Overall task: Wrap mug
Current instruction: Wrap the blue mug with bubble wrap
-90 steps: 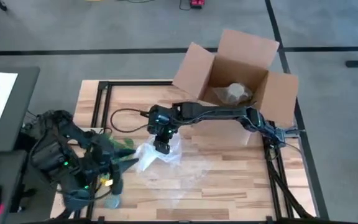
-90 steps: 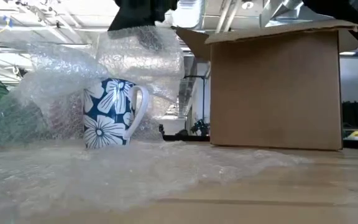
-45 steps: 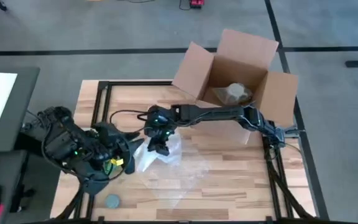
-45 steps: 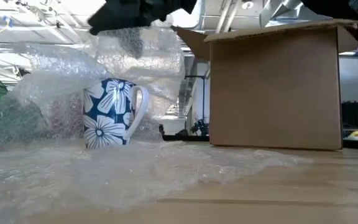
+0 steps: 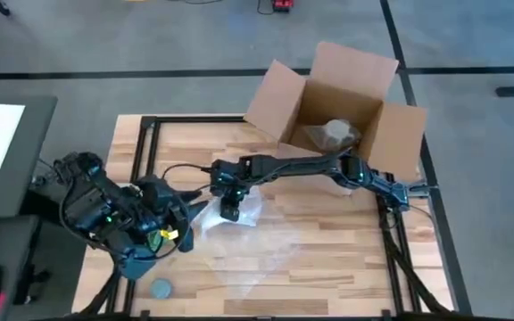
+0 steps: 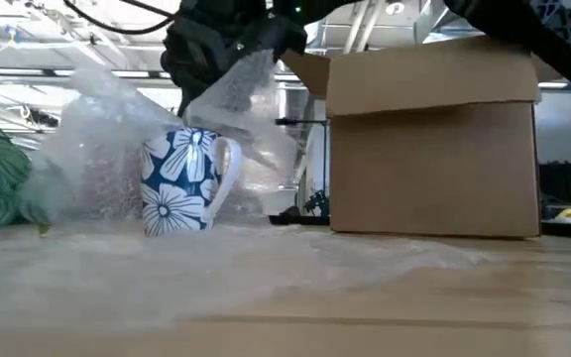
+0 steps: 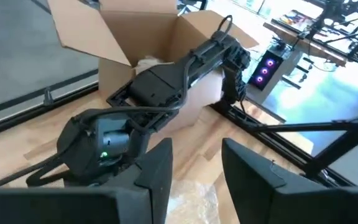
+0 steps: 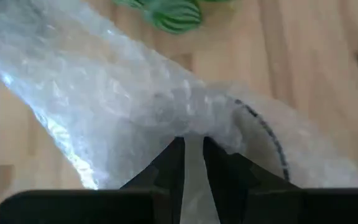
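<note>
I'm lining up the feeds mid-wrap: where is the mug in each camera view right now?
High view: hidden under the bubble wrap below the right gripper.
Low view: the mug stands left of centre, blue with white flowers, handle to the right.
Left wrist view: not in it.
Right wrist view: only a curved dark rim line shows through the wrap.
Shared landmark: the cardboard box, right of the mug in the low view.

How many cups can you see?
1. A blue mug with white flowers stands on the wooden table beside the cardboard box, amid clear bubble wrap. Others may be hidden in the box.
</note>
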Controlling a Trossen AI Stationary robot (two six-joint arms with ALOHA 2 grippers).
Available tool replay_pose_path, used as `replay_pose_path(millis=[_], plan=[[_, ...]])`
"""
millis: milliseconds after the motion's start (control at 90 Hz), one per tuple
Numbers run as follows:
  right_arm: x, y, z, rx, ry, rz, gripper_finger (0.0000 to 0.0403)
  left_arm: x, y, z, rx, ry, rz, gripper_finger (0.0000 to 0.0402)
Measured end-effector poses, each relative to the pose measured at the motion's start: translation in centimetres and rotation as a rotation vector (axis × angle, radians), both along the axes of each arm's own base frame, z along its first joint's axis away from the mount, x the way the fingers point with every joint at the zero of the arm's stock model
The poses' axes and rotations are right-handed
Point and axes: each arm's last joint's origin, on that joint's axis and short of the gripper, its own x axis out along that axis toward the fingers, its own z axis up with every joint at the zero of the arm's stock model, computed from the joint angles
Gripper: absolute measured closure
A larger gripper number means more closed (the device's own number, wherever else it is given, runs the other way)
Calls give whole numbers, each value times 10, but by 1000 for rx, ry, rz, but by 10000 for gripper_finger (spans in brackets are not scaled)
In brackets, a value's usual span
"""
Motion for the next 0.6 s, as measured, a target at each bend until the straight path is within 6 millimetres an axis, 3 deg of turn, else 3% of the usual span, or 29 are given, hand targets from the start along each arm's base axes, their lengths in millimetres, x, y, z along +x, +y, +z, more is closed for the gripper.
replay_pose_path(millis=[300,422,600], plan=[[-2,-2,-18,-34,92,-3,347,1,0,0,1,-2,-2,284],[-4,1,-11,-37,83,3,347,1,0,0,4,-1,-4,284],[-5,1,14,-41,59,1,347,1,0,0,8,2,-6,284]])
